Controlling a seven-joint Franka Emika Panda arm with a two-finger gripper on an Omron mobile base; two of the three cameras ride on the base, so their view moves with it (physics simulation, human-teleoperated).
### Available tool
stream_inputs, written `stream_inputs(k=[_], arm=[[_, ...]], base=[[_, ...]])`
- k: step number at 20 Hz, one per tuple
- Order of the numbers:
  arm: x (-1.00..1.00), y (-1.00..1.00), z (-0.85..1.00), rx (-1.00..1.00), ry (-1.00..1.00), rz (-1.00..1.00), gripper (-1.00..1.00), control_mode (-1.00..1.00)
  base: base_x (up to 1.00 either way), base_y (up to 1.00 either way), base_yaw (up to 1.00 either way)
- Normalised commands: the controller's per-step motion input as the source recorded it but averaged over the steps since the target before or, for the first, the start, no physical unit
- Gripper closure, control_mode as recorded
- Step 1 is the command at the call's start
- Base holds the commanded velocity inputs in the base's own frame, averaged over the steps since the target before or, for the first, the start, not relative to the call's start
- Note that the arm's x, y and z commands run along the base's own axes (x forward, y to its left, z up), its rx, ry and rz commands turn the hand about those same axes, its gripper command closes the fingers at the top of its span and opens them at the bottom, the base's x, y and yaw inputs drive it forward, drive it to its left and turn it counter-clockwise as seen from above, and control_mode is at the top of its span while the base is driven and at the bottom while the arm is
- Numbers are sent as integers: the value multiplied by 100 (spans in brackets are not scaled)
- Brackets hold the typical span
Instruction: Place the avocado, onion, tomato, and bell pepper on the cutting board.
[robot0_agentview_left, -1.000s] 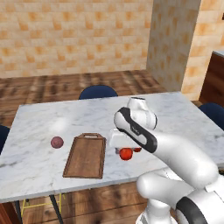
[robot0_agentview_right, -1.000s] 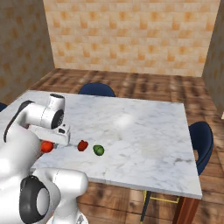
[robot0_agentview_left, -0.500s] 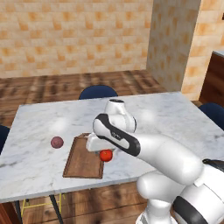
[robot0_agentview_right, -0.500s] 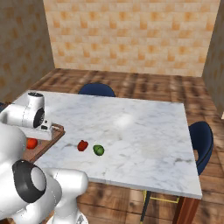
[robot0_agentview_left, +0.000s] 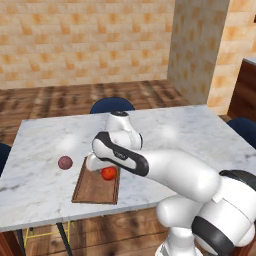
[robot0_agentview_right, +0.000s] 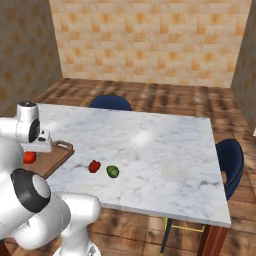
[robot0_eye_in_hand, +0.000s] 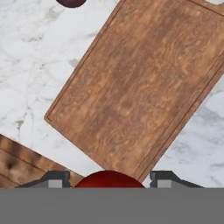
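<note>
Here the gripper (robot0_eye_in_hand: 108, 180) pinches a shiny red ball, the tomato (robot0_agentview_left: 108, 173), one dark fingertip (robot0_eye_in_hand: 54, 179) on each side of it, holding it above the cutting board (robot0_agentview_left: 95, 184). In the hand view the tomato's rounded top rises between the fingertips, and the wooden cutting board lies below it, a brown rectangle with a raised rim set at a slant on the white marble surface (robot0_agentview_left: 45, 185). In the left base view the tomato hangs over the cutting board's right half, close to its surface; whether it touches the wood cannot be told. The dull purplish onion (robot0_agentview_left: 65, 162) sits on the marble just to the left of the cutting board, apart from it. In the right base view the small red bell pepper (robot0_agentview_right: 94, 166) and the glossy green avocado (robot0_agentview_right: 113, 171) lie side by side, near each other but apart, on the marble toward its near edge and well to the right of the cutting board. Beyond the surface a dark blue chair (robot0_agentview_right: 110, 102) stands at its far edge, and a second dark blue chair (robot0_agentview_right: 229, 161) stands at its right side, on the wooden floor (robot0_agentview_left: 75, 97).
</note>
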Motion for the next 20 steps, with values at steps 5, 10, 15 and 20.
stream_inputs(k=[5, 10, 15, 20], arm=[[4, 37, -1, -1, -4, 0, 100, -100], [15, 41, -11, -1, 0, 0, 100, -100], [29, 22, -2, -1, 0, 0, 100, -100], [22, 3, -11, 0, 0, 0, 100, -100]], base=[[0, 0, 0], [0, 0, 0], [0, 0, 0], [0, 0, 0]])
